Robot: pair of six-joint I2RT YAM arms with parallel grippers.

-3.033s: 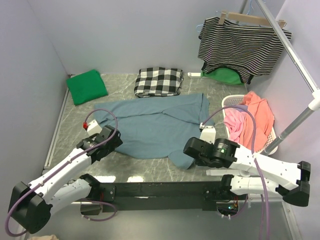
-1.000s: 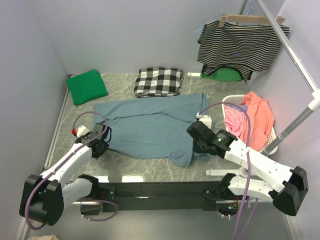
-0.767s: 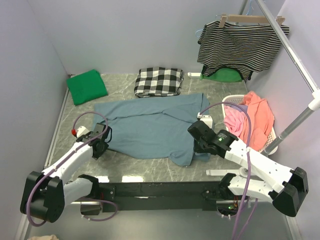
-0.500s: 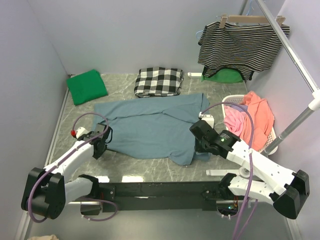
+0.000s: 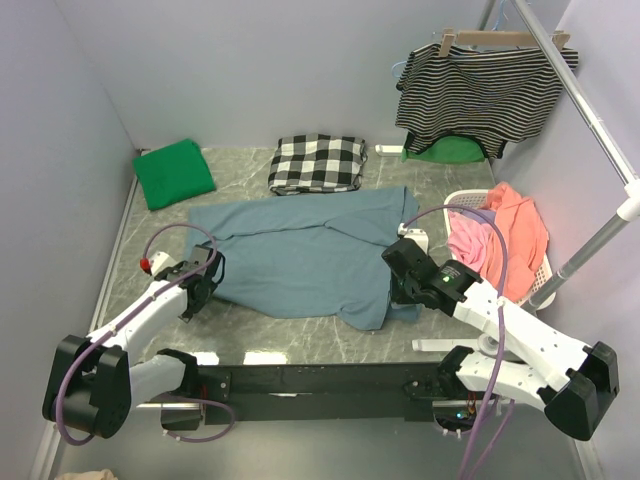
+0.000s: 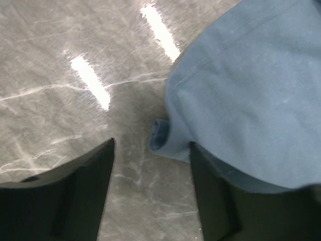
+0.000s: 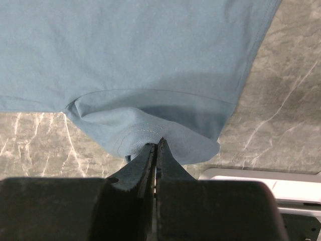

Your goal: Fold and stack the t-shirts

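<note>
The left pincer, spread at the curled hem of the slate-blue t-shirt, may close short and miss it; the right pincer pinches its edge.

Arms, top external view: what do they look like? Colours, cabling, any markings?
Both are alike. The left arm and right arm have white links, black joint housings and a purple cable looping off each wrist. The left has a red fitting at its cable end. The right shows a green light on a black housing. The jaws are matte black and taper to the tips.
</note>
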